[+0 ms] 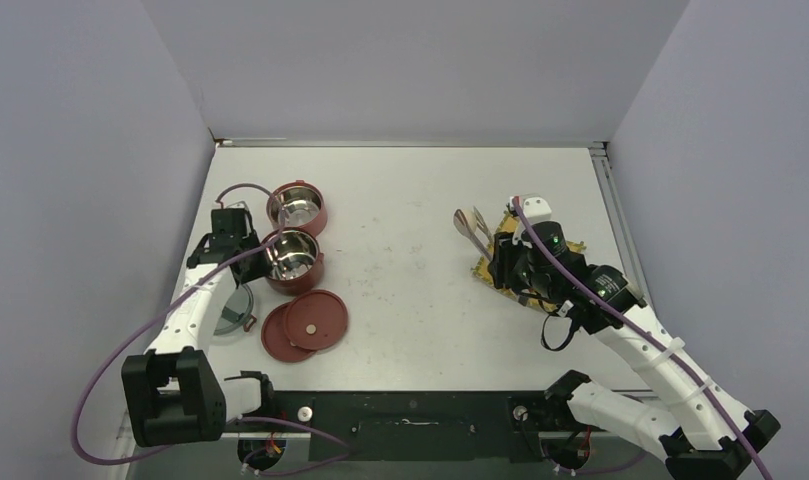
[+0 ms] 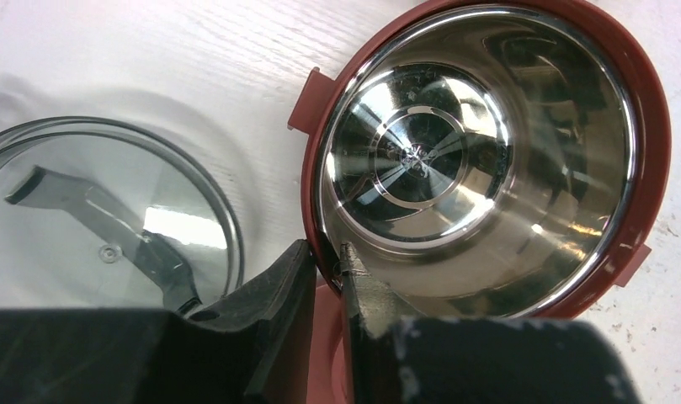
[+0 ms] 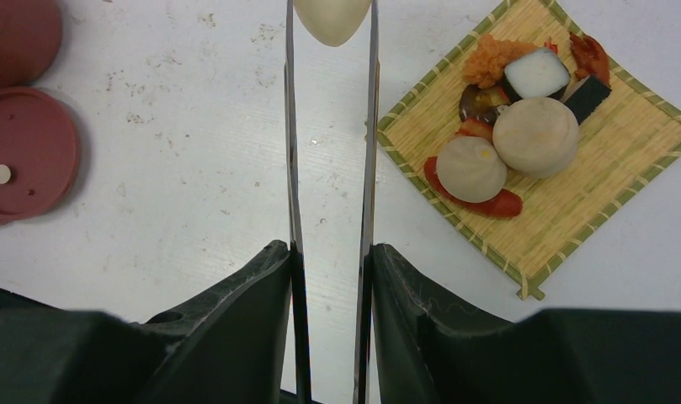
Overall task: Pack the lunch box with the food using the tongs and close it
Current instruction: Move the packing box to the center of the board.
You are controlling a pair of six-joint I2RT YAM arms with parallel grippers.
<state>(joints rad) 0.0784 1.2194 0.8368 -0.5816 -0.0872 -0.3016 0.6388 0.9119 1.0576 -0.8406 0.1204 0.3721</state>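
The lunch box is in two dark-red bowls with steel insides, the far bowl and the near bowl. My left gripper is shut on the near bowl's left rim. One finger is outside the rim and the other inside, as the left gripper shows from the wrist. My right gripper is shut on the silver tongs. A pale cream ball is pinched between the tongs' tips, above bare table. More food lies on the yellow mat.
Two flat dark-red lids lie overlapped in front of the near bowl. A clear round lid lies left of them. In the top view the right arm covers much of the mat, and the tongs point left and away.
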